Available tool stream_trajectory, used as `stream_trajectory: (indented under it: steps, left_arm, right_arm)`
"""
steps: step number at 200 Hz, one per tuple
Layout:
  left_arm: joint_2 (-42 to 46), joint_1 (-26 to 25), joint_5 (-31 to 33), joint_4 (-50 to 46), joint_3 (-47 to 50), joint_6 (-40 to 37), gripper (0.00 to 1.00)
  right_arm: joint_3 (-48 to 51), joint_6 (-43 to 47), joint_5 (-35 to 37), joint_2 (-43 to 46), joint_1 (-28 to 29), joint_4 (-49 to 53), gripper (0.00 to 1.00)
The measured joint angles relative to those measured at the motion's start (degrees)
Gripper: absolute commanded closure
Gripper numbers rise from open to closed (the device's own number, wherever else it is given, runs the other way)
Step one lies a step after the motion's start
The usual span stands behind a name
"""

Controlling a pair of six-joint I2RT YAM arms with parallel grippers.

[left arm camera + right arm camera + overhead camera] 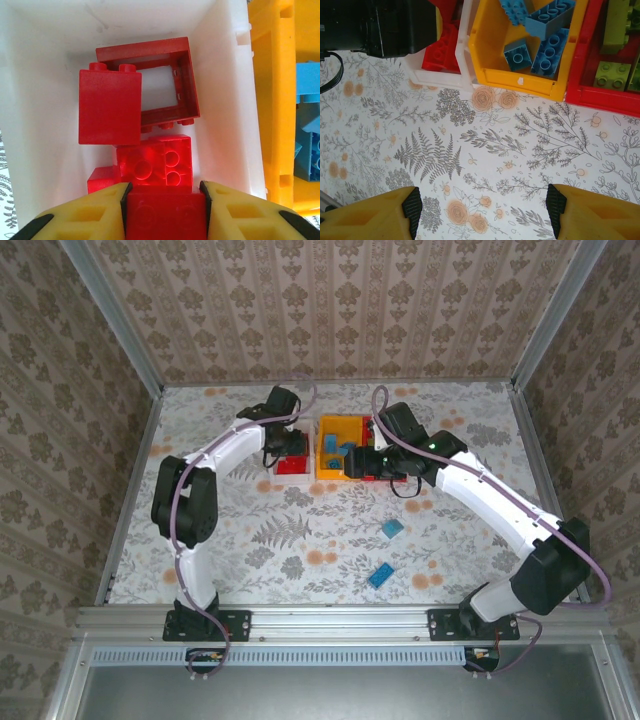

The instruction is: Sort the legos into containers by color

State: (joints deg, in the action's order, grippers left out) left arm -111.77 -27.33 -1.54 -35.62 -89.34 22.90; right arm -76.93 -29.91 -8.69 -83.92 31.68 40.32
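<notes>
My left gripper (165,200) hangs over the white bin (220,100), shut on a red lego (165,220) that touches both pads. Below it lie other red legos: a square brick (110,107), an open frame piece (167,60) and a clear red brick (155,162). My right gripper (482,205) stands open over bare tablecloth, just in front of the bins. The yellow-orange bin (520,80) holds blue legos (545,45). The red bin (605,97) holds lime green legos (610,75). Two blue legos (392,528) (381,575) lie on the table.
The three bins stand side by side at the table's far middle, white (292,468) on the left and yellow-orange (328,472) beside it. Both arms reach in over them. Patterned walls and a metal frame close in the floral tablecloth (300,540).
</notes>
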Motion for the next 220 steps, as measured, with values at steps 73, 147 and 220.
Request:
stream_trajectory:
  steps: [73,147,220]
  left_arm:
    - [-0.04,0.0,-0.68,-1.11,-0.07,0.72,0.42]
    - [7.43,-2.12,0.98,-2.54,1.75,1.51,0.29]
    - [36.98,-12.11,-10.93,5.16,24.87,-3.45,0.21]
  right_arm:
    - [0.0,0.02,-0.57,-1.33,0.0,0.2,0.3]
    - [8.5,-5.51,5.7,2.27,-0.2,6.62,0.21]
    - [23.69,-28.04,3.3,4.72,-3.5,2.78,0.13]
